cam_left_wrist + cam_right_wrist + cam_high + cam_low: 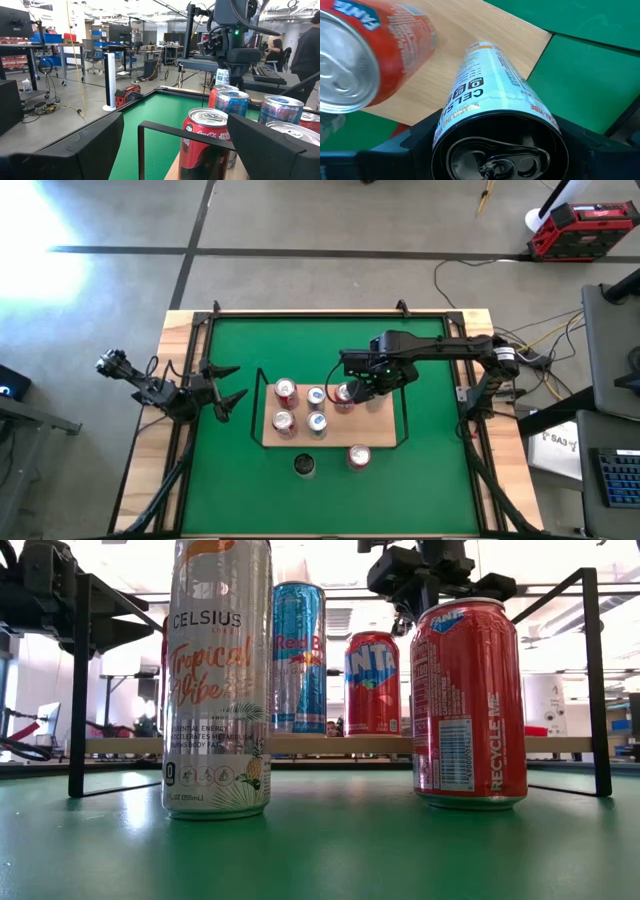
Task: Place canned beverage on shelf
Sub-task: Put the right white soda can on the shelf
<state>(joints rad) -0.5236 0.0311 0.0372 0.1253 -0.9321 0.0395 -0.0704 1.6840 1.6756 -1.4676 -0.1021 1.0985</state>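
now, going left to right, the left gripper (228, 387) is waiting at the left edge of the green mat (430, 470), its fingers (75, 150) standing apart and holding nothing, pointed toward the shelf (385, 425). the shelf is lying in the middle of the mat, a light-wood board inside a black wire frame. four cans are already standing on its left half in two rows: a red coke can (286, 391) and a red can (283, 422) on the left, then two blue red bull cans (316, 397) just beside them. next comes a red fanta can (344, 394), also on the board. two more cans are waiting on the mat in front of the shelf, a tall celsius can with a dark top (305, 466) and a red fanta can (359, 456).

over the right half of the board the right gripper (375, 387) is hanging with its fingers (420, 137) clamped around the top of a white celsius can (490, 95). that can's long axis is running straight down from the fingers toward bare wood just right of the fanta can, so the right arm is the only one placed for the set-down. whether its base is touching the board i cannot tell.
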